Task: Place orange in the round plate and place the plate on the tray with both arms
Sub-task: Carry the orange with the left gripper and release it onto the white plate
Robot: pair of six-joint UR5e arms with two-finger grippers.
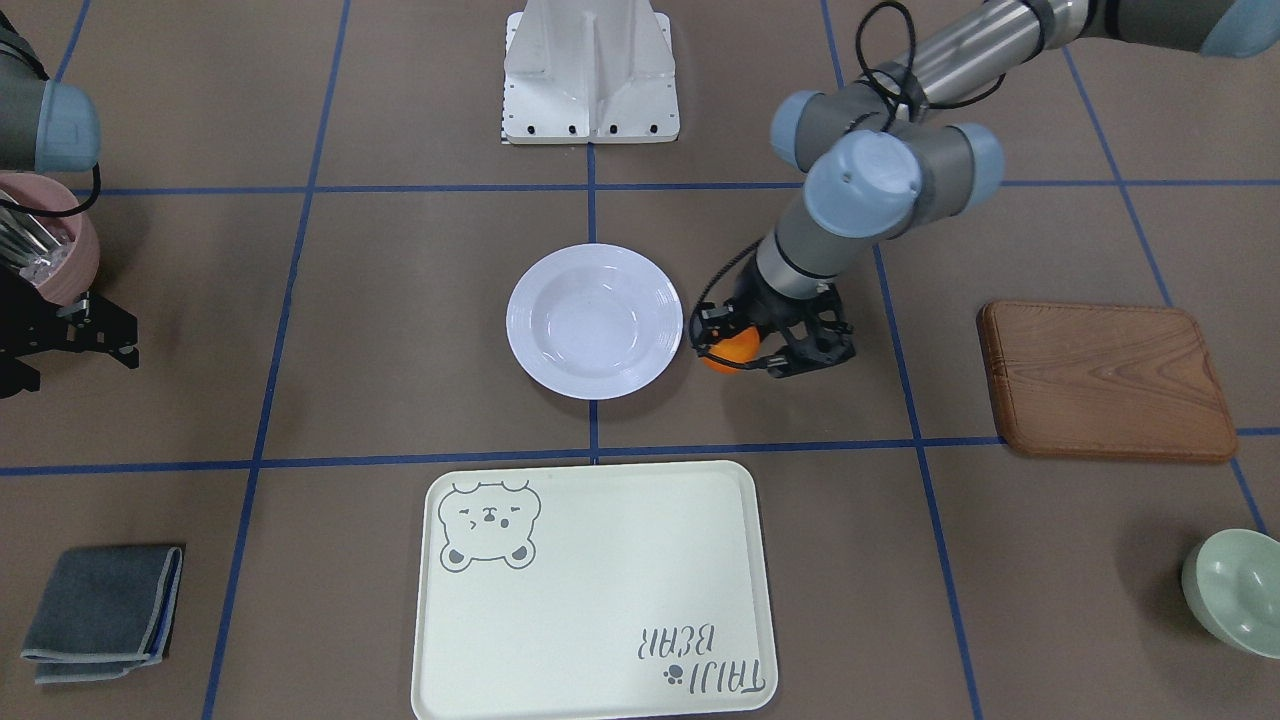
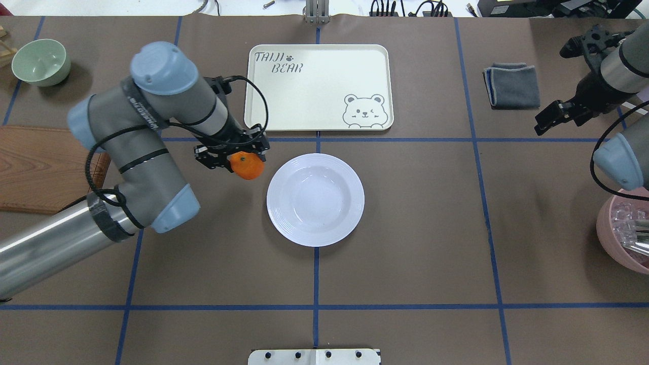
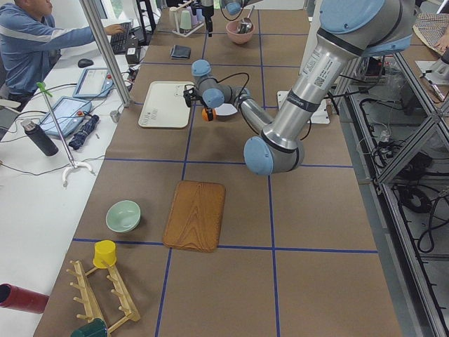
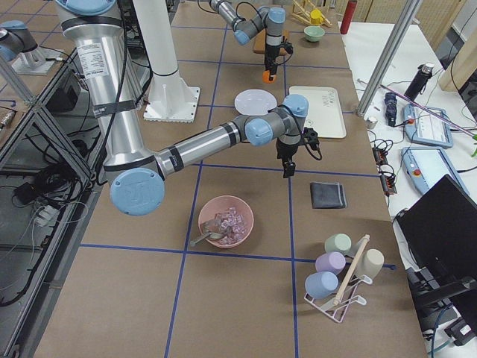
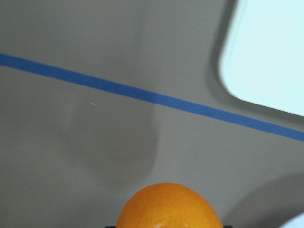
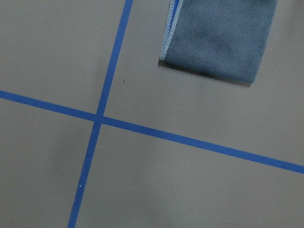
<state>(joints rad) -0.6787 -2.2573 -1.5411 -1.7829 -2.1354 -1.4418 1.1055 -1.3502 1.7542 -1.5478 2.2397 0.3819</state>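
We record a brown table [image 2: 405,228] marked off into squares with blue tape, and a white mounting base [image 1: 592,90] at the robot's edge.

The round plate [image 2: 284,223] rests flat on the table at the centre, on a tape line. The tray [image 2: 324,86] lies beyond it on the side away from the robot, its bear drawing and lettering face up. The two are apart, with a blue tape line between them.

The left gripper [image 2: 238,157] points down beside the plate, on the robot's left of it. Its jaws are clamped on the orange [image 2: 247,165]. We find the orange held off the table, just beside the plate's rim and not over the bowl of the plate. The left wrist view shows the orange at the bottom edge, with its shadow on the table below it and a corner of the tray at upper right.

The right gripper [image 1: 118,335] hangs well off to the robot's right, over bare table near a folded grey cloth [image 2: 512,85]. Its fingers stand apart and grip nothing.

A pink bowl [image 2: 621,233] holding clear pieces sits near the right arm. A wooden board [image 2: 40,167] and a pale-green bowl [image 2: 40,61] lie on the robot's left.
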